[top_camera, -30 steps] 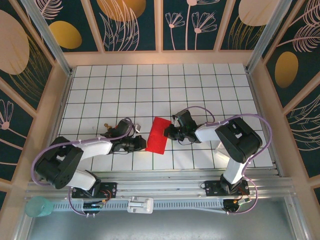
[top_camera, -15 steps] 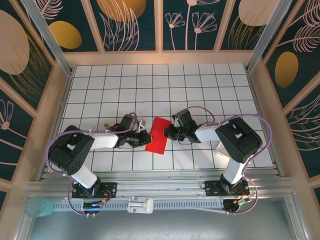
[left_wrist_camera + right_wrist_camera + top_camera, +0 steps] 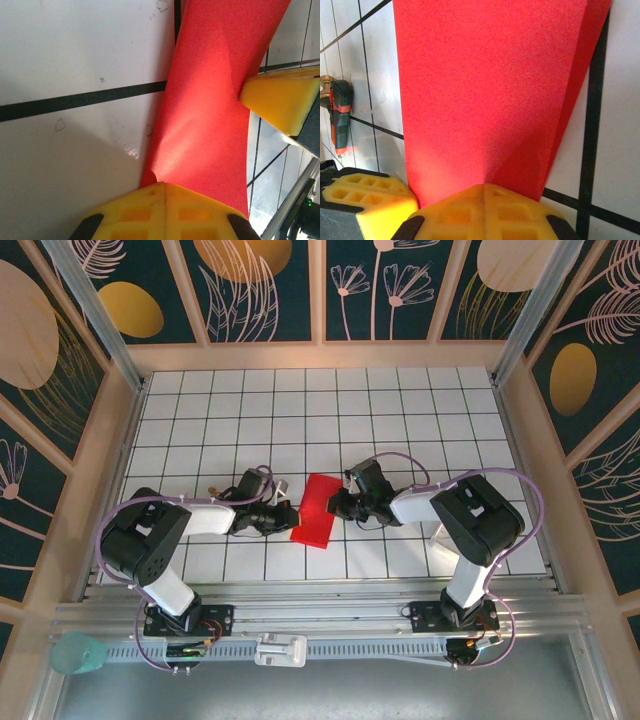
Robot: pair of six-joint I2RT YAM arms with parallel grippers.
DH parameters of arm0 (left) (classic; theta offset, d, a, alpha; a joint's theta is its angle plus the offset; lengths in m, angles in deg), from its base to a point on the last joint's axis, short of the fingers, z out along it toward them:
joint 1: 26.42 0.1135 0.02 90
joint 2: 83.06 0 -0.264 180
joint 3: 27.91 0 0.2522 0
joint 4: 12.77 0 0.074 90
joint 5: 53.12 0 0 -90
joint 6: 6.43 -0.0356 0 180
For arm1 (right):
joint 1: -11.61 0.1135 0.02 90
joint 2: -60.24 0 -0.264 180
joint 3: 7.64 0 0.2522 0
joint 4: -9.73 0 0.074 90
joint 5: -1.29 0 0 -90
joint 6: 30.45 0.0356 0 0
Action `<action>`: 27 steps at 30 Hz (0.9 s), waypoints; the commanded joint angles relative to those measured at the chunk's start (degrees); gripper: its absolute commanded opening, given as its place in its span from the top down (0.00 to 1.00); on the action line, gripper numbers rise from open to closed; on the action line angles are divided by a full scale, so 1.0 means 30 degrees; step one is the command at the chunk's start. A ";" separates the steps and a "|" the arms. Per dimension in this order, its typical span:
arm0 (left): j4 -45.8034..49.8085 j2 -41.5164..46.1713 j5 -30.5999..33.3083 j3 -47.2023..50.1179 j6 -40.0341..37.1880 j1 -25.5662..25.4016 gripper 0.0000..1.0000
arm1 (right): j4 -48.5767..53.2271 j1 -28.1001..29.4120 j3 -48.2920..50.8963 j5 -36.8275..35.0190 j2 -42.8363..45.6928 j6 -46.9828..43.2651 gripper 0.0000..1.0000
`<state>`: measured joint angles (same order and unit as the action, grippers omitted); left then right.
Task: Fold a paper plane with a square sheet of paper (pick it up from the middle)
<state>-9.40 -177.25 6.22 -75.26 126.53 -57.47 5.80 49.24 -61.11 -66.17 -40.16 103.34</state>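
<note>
The red sheet of paper (image 3: 316, 508) lies folded over as a narrow rectangle near the middle of the white grid table (image 3: 320, 420). My left gripper (image 3: 292, 515) is shut on its left edge, and my right gripper (image 3: 334, 506) is shut on its right edge. Seen from the left wrist, the paper (image 3: 210, 95) runs up from my closed yellow fingers (image 3: 160, 215), lifted and bowed, with the other gripper's yellow finger (image 3: 285, 100) at the right. The right wrist view has the paper (image 3: 485, 90) rising from my closed fingers (image 3: 485, 212), its lower layer showing at the right.
A small brass fitting (image 3: 213, 494) sits on the table just beyond the left arm's wrist. Walls with dark floral panels (image 3: 320, 285) enclose the table on three sides. A metal rail (image 3: 320, 615) carries both arm bases along the near edge.
My left gripper has slid right to the paper's left edge and closed on it. The right gripper has stayed shut on the right edge.
</note>
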 commanded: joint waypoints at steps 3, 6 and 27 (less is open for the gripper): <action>0.2469 -0.0877 0.1847 0.0794 -0.1189 0.0045 0.96 | 0.3113 -0.0079 -0.0212 -0.1735 0.0185 -0.1272 0.98; 0.2468 -0.1083 0.1880 0.1154 -0.1243 0.0057 0.98 | 0.3275 -0.0087 -0.1443 -0.1178 0.1258 -0.2199 0.85; 0.2636 -0.1214 0.2269 0.1057 -0.1390 0.0070 1.00 | -0.1427 0.2135 -0.4761 0.3559 -0.4139 0.0903 1.00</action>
<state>-10.36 -177.25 6.05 -74.62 124.52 -57.47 0.94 54.88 -73.15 -55.63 -51.11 105.11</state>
